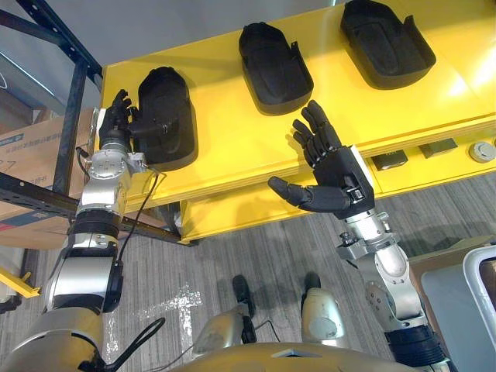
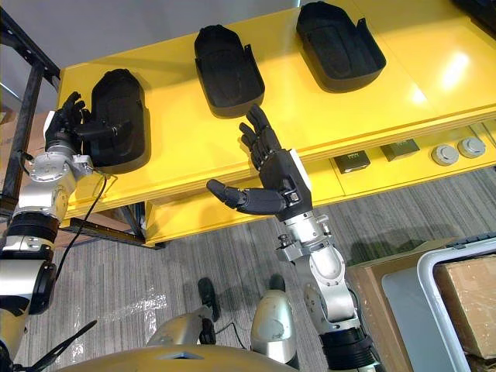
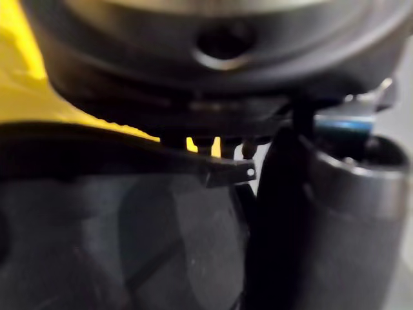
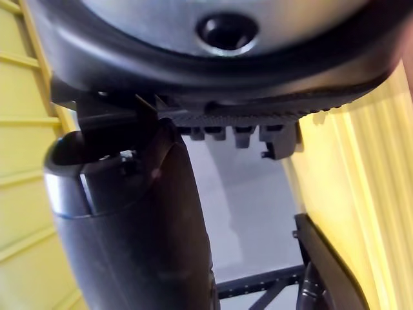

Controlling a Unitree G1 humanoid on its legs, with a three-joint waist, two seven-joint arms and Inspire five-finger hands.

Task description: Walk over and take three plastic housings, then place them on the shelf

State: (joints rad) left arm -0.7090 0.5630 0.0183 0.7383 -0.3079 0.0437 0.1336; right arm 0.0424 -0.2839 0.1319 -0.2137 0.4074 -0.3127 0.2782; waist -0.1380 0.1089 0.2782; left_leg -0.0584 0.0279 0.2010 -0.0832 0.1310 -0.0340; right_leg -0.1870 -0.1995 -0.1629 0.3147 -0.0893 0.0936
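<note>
Left housing (image 1: 169, 108): black plastic, lying hollow side up near the left end of the yellow shelf (image 1: 232, 151), close to its front edge.
Left hand (image 1: 116, 118): open at the left housing's outer edge. The thumb reaches across the top of the shell and the straight fingers sit beside it. The left wrist view shows the dark shell right up against the hand.
Middle housing (image 1: 273, 68): black, hollow side up, farther back on the same shelf and well apart from the left housing.
Right housing (image 1: 385, 43): black, hollow side up, near the back and to the right of the middle housing, apart from it.
Right hand (image 1: 335, 180): spread wide with fingers straight and thumb stuck out to the side, holding nothing. It hangs over the shelf's front edge, between the middle and right housings but nearer the robot than both.
Lower tier (image 2: 232, 213): yellow too, under the top board. Two small dark boxes (image 2: 351, 161) and two round metal parts (image 2: 444, 155) sit along its right part.
Rack (image 1: 74, 116): black metal frame just left of the shelf, with a cardboard box (image 1: 31, 143) behind it.
Bin (image 2: 434, 271): pale-rimmed, on the floor at the lower right, with a brown carton (image 2: 469, 291) inside.
</note>
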